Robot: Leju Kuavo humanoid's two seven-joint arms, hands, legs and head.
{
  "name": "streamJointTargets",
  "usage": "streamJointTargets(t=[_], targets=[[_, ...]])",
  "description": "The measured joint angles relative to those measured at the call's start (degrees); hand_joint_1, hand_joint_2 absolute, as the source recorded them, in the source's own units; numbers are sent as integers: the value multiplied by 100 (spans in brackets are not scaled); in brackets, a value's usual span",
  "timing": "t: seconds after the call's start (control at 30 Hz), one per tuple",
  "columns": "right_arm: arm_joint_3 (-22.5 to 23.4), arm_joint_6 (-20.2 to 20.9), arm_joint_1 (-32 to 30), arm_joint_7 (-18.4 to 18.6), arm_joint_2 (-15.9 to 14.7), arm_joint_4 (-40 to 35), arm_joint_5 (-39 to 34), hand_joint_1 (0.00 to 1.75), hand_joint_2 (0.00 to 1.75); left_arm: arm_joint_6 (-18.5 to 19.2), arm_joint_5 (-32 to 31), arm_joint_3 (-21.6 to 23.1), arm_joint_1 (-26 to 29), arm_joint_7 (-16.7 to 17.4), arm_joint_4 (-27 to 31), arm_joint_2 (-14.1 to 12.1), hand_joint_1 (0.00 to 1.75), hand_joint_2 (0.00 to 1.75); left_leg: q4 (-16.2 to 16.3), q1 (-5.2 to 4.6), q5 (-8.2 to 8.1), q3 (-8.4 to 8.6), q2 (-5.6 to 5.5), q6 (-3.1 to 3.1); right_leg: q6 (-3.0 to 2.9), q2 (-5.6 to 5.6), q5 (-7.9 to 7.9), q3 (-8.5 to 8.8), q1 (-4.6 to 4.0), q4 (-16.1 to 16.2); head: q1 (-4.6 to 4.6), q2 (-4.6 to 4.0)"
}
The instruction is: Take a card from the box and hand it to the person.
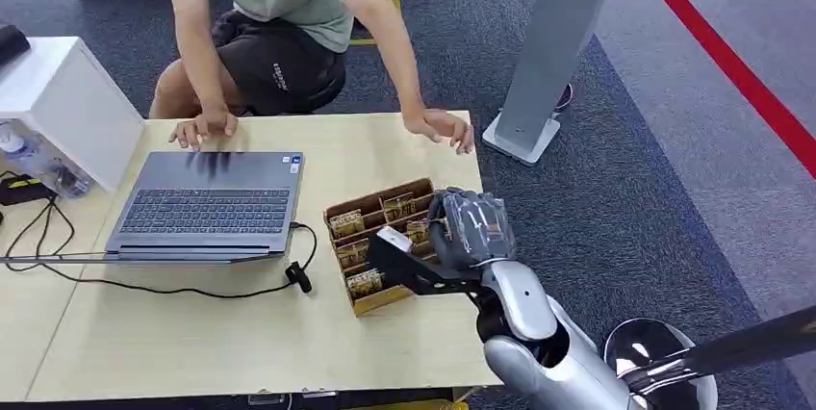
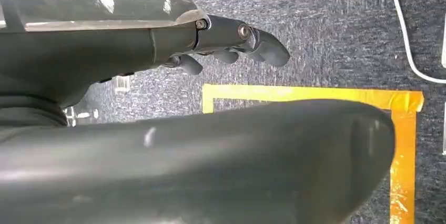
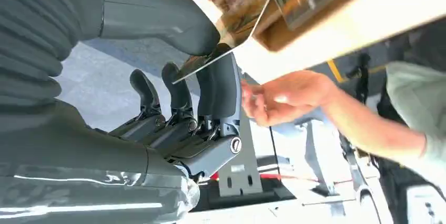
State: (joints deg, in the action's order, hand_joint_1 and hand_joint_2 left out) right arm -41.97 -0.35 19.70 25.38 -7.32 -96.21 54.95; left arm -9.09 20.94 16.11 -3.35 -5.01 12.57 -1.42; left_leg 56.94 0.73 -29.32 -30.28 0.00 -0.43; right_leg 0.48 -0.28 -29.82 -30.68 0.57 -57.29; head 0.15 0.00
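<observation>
The right hand (image 3: pixel 173 77) pinches a card (image 3: pixel 231 34) between its thick thumb and dark fingers (image 3: pixel 223 84) — the card's lower edge is above the right end of the box (image 1: pixel 380 242), clear of the cards packed there. The box lies on the table (image 1: pixel 192 333), right of the laptop (image 1: pixel 207 203). The person (image 1: pixel 279 15) sits at the far side, one hand (image 1: pixel 441 126) held in the air over the far right table edge, beyond the box. The left hand (image 2: pixel 231 40) hangs over carpet, its fingers loosely curled, holding nothing.
</observation>
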Motion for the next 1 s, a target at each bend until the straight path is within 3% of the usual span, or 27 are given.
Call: streamJointTargets(t=[0.13,0.23,0.6,0.83,0.87,1.0], targets=[[17,-4,190,-28,-17,-96,-160,136,175,28,0,66,-1,0,-2,0,0,0,0,0,0,-3,0,0,0,0,0,0,0,0,-2,0],[13,-175,488,-245,24,55,-306,136,175,61,-9,103,-3,-2,0,0,0,0,0,0,0,-4,0,0,0,0,0,1,0,-1,0,0],[-131,-1045,2127,-898,599,2211,-466,136,175,146,-22,343,-144,-46,0,0,0,0,0,0,8,-6,-5,1,-2,-4,3,1,0,-5,-2,0],[-206,-1231,2475,-1082,927,3172,-429,136,175,153,68,398,-160,-37,0,0,0,0,0,0,7,-10,-4,2,-2,-3,2,-4,0,-5,0,0],[-216,-1237,2497,-1086,964,3270,-422,0,175,151,74,407,-158,-37,-2,0,0,0,0,0,7,-11,-4,2,-2,-3,2,-5,0,-5,-2,0],[-264,-1307,2534,-1130,1086,3604,-418,0,175,201,81,417,-145,-61,-2,0,0,0,0,0,7,-15,-5,2,-2,-4,2,-9,0,-5,-2,0]])
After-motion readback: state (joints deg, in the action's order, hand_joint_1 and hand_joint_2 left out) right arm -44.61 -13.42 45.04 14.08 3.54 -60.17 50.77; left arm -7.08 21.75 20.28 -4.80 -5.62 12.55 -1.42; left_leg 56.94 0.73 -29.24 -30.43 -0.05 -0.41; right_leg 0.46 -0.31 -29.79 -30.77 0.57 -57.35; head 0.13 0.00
